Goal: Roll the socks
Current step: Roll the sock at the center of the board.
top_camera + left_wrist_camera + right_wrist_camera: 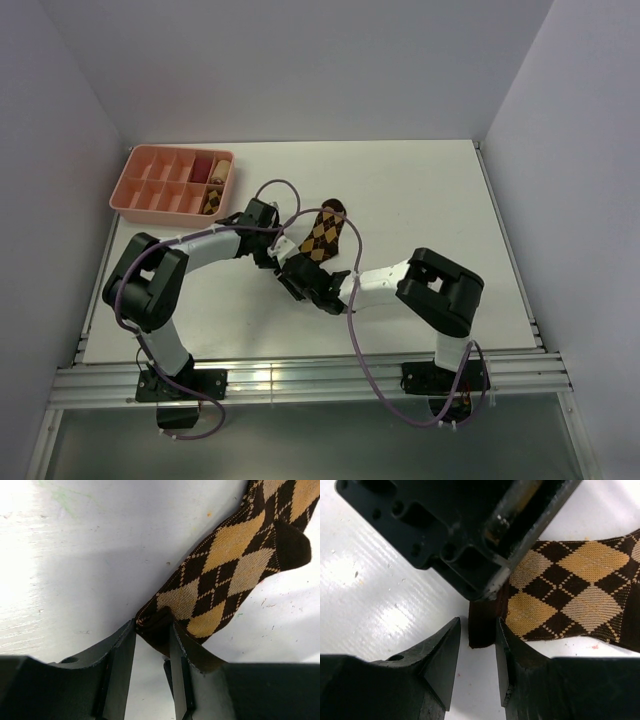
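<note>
A dark brown sock (323, 233) with tan-orange argyle diamonds lies flat mid-table, its dark cuff end toward the arms; I cannot tell whether a second sock lies under it. My left gripper (283, 250) is shut on the cuff's corner. In the left wrist view the bunched cuff fills the gap between its fingertips (152, 625), and the sock (225, 565) runs up to the right. My right gripper (300, 278) is open. Its jaws straddle the cuff's other corner (477, 627), with a gap on the left side. The sock (570, 585) and the left gripper (465, 535) show there.
A pink divided tray (125, 185) stands at the far left. It holds a reddish roll (202, 168), a beige roll (222, 168) and an argyle roll (212, 200). The two arms' cables loop over the table around the sock.
</note>
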Motion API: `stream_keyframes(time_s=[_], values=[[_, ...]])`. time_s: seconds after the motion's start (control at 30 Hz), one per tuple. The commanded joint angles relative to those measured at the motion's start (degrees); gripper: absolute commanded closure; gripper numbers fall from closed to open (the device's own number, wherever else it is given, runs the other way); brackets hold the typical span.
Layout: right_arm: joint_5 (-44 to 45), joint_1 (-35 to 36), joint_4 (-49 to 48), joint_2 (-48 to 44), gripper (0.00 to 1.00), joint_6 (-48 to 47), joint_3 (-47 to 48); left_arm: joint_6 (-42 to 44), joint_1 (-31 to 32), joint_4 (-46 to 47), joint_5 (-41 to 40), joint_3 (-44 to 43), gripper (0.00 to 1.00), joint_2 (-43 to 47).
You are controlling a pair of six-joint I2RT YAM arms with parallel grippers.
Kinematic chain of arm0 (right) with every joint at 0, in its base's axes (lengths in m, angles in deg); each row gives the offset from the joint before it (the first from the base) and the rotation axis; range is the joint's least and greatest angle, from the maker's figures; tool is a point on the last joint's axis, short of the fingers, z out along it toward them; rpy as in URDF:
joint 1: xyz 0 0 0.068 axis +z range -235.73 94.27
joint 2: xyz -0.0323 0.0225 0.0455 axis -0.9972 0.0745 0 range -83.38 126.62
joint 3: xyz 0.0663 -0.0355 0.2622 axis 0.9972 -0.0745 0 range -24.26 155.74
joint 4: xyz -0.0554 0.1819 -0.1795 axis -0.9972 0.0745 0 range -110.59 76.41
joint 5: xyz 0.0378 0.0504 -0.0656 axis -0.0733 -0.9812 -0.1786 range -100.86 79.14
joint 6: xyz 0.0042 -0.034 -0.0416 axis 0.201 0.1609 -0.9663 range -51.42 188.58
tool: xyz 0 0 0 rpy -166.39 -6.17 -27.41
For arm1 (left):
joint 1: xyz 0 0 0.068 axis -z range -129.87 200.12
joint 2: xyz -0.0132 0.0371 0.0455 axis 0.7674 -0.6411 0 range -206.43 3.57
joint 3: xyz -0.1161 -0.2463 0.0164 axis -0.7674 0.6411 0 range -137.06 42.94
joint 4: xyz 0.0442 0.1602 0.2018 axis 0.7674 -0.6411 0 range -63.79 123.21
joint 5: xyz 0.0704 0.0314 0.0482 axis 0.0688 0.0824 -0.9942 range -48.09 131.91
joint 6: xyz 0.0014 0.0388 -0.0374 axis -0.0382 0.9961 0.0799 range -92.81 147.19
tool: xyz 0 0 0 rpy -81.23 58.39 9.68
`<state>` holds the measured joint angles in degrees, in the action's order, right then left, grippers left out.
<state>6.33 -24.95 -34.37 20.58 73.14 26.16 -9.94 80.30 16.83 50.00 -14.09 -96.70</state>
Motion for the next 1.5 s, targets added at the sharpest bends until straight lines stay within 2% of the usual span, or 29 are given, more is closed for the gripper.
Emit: stream_keyframes(time_s=[0.0, 0.1, 0.17, 0.27, 0.3, 0.4, 0.5, 0.63, 0.73, 0.83, 0.9, 0.93, 1.13, 1.27, 1.47], values=[[0.2, 0.5, -0.1, 3.2, 0.59, 1.0, 0.3, 2.4, -0.6, -5.9, -2.3, 0.6, 0.61, -2.5], [1.0, 0.5, 1.1, 4.3, 0.61, 1.4, 0.4, 2.5, -0.9, -5.9, -1.9, 0.3, 0.61, -2.5], [1.9, 0.5, 2.2, 5.3, 0.66, 1.3, 0.8, 2.6, -1.1, -5.9, -0.5, 0.1, 0.60, -2.3], [1.8, 0.5, 4.5, 6.4, 0.82, 1.5, 1.8, 2.5, -1.7, -5.9, 0.8, -0.4, 0.59, -1.7], [1.4, 0.4, 4.9, 6.2, 0.90, 1.6, 1.6, 2.4, -2.1, -5.9, 0.9, -0.5, 0.59, -1.4], [-1.9, 0.3, 6.1, 4.9, 1.00, 2.2, 1.4, 1.5, -3.7, -5.7, 1.7, -0.4, 0.57, 0.4], [-7.8, -0.4, 7.9, 3.3, 1.00, 3.5, 1.7, -0.4, -5.6, -4.4, 2.4, 0.3, 0.52, 3.4], [-18.4, -3.1, 8.9, 1.8, 1.00, 7.4, 1.8, -4.9, -7.2, -2.5, 0.1, 1.7, 0.35, 8.1], [-27.8, -6.6, 8.2, 1.1, 1.00, 10.7, 1.4, -7.9, -8.2, -0.9, -2.1, 3.9, 0.27, 12.3], [-39.0, -11.1, 6.1, 1.5, 1.00, 14.6, 0.5, -10.1, -8.9, 0.6, -3.5, 6.5, 0.24, 16.0], [-44.4, -14.9, 3.1, 2.7, 1.00, 17.2, -0.5, -11.0, -9.0, 1.3, -3.5, 8.8, 0.24, 18.4], [-50.4, -16.2, 1.9, 3.3, 1.00, 20.1, -0.8, -11.8, -9.0, 1.9, -2.7, 9.7, 0.24, 19.1], [-66.6, -23.7, -6.7, 9.8, 1.00, 31.6, -1.4, -14.4, -8.4, 3.5, 0.6, 14.7, 0.28, 22.7], [-71.3, -25.7, -10.0, 14.6, 1.00, 36.1, -0.4, -16.1, -5.9, 5.6, 2.2, 16.1, 0.31, 21.4], [-71.2, -26.4, -6.8, 16.5, 1.00, 34.8, 0.9, -17.9, -3.0, 7.7, 1.9, 14.8, 0.34, 16.6]])
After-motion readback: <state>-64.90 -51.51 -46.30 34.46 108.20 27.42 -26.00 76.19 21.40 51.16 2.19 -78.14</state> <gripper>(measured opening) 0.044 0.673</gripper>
